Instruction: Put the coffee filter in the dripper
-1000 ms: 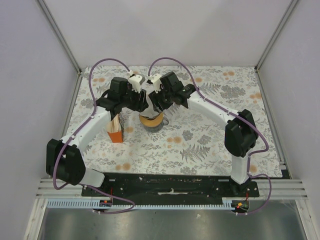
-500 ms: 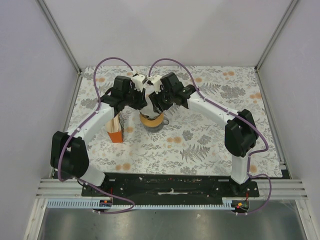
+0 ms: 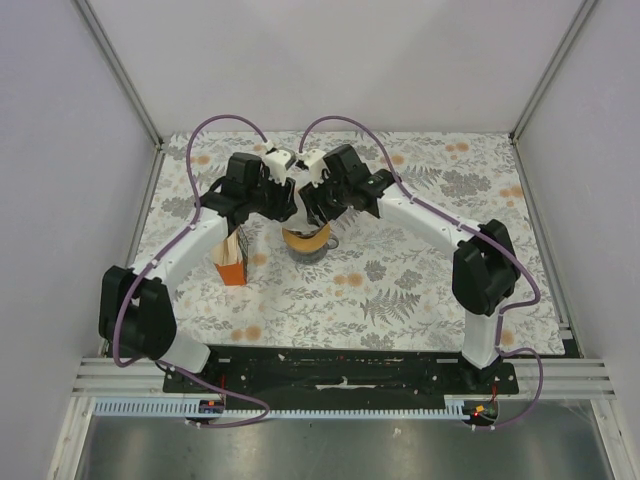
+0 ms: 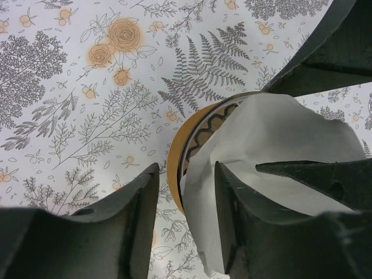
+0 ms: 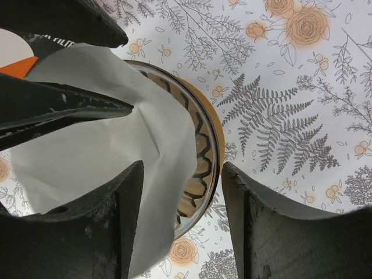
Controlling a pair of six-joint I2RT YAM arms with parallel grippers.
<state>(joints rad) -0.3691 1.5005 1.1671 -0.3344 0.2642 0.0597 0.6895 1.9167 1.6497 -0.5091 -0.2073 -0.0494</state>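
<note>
Two tools met over the dripper (image 5: 217, 123), and both stood with their jaws apart, pinching nothing. The left tool (image 4: 185, 174) had the rumpled edge of the coffee filter (image 4: 279, 133) lying in its gap, against the inner face of one finger. Bare counter (image 4: 87, 116) showed beside the paper, so we judged that tool spread rather than gripping. The right tool (image 5: 183, 171) was likewise spread, with a fold of the paper's wall and a stretch of the dripper's rim both showing between its jaws. The coffee filter sat in the mouth of the dripper, but high and crumpled. On the side nearest the right tool the dark ribs of the cone were uncovered, and the paper leaned away from them. We took the step in hand to be seating the paper, and it looked nearly done. To do it well, we thought, the tools should press the paper gently down and outward until it lay against the ribs all round, with its point kept central. Thin paper creases or tears if nipped hard, and a sideways shove could tip the dripper. One tool might steady the rim while the other smoothed. On the left arm's side an orange packet (image 3: 231, 262) stood near the dripper, close enough for that arm to knock.
</note>
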